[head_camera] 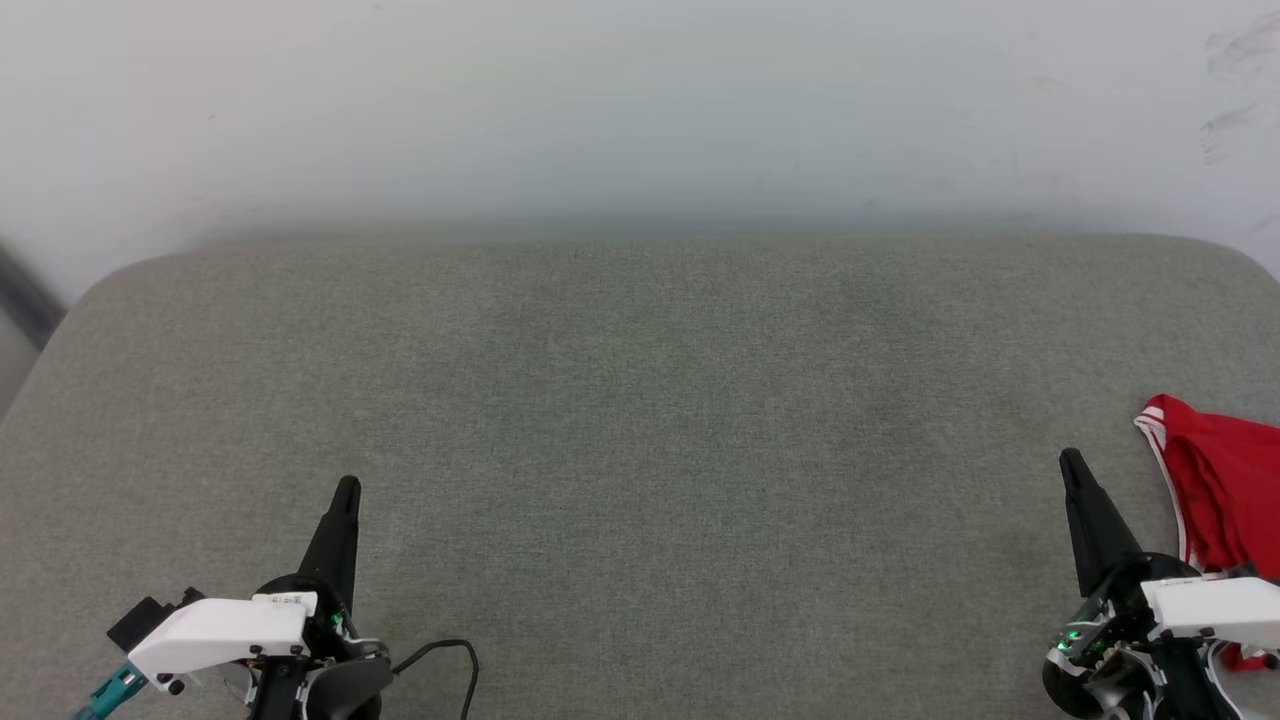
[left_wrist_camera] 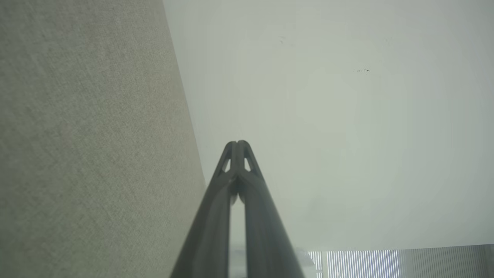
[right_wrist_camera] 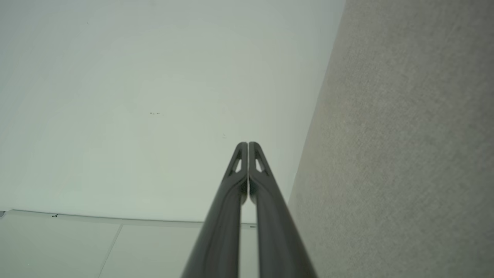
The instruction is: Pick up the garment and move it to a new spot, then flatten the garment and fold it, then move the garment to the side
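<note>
1. status. left gripper: fingers pressed together, nothing between them; the left wrist view confirms tips touching. right gripper: likewise clenched on nothing, tips meeting in the right wrist view. both hover low over the grey padded surface, at its near side.

2. location of the work item. the garment lies bunched at the far right of the head view, just beside my right gripper and well apart from my left. part of it is cut off by the frame edge and part is hidden behind my right wrist housing.

3. hazards, as i judge them.
- my fingers are shut. descending in this state would push the cloth aside instead of taking it. cause: no opening before approach.
- the full outline of the garment is hidden, so a collar or hem cannot be chosen with confidence. cause: a blind pinch may catch several layers, making later flattening harder.
- i cannot tell how close the cloth sits to the surface's right edge. a sideways nudge could send it over.
- a one-point lift would let the cloth hang and drag. cause: my left gripper is far from it.
- the black cable by my left wrist could snag on a long reach across.
</note>
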Available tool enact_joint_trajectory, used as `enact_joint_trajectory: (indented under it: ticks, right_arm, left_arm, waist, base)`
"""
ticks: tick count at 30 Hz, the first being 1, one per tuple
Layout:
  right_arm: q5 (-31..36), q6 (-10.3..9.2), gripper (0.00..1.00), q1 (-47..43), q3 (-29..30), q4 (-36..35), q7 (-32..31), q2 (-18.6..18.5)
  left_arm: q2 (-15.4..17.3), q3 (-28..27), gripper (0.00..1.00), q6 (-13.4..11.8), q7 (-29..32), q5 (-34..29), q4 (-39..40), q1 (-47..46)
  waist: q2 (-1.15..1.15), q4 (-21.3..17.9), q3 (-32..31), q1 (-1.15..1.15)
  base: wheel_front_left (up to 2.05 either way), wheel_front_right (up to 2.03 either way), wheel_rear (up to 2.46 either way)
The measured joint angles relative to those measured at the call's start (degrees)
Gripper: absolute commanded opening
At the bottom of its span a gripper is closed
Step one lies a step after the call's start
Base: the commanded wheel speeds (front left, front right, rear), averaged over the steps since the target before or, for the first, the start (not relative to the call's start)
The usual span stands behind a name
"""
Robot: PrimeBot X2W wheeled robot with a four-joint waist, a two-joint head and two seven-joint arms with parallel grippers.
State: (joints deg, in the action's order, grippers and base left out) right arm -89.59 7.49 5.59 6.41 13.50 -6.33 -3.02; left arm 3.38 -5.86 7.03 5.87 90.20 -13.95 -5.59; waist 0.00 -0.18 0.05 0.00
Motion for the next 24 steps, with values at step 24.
enact_joint_trajectory:
  ticks: [24]
  right_arm:
    - [-2.7,0.00,0.00,0.3,0.1,0.6,-0.2,0.0]
  left_arm:
    - [-0.5,-0.7,0.00,0.5,0.6,2.2,-0.1,-0.4]
  waist:
    - [0.00,0.2,0.1,0.00]
  base:
    - [0.00,0.00,0.00]
